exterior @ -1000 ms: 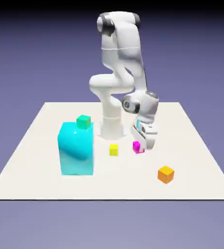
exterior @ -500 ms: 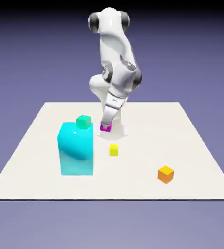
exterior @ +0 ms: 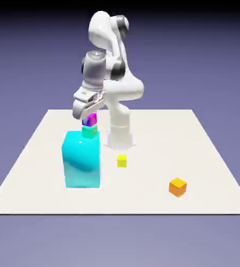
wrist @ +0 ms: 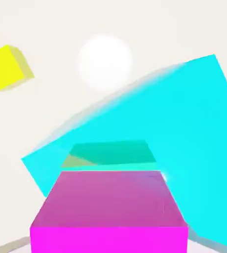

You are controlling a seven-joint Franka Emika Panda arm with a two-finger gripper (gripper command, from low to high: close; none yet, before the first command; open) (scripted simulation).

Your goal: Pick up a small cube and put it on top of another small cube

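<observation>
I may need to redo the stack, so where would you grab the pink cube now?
Take the magenta cube by two opposite vertical sides, coming straight down from above. It sits on the small green cube atop the tall cyan block, so its flat sides are exposed; a sideways approach would probably topple it.

We see a smooth, slightly glossy off-white tabletop. The big cyan block looks glossy, with soft pale sheen across its face. The magenta cube, green cube, yellow cube and orange cube appear flat-coloured and smooth. The arm looks like glossy white plastic with grey joints.
</observation>
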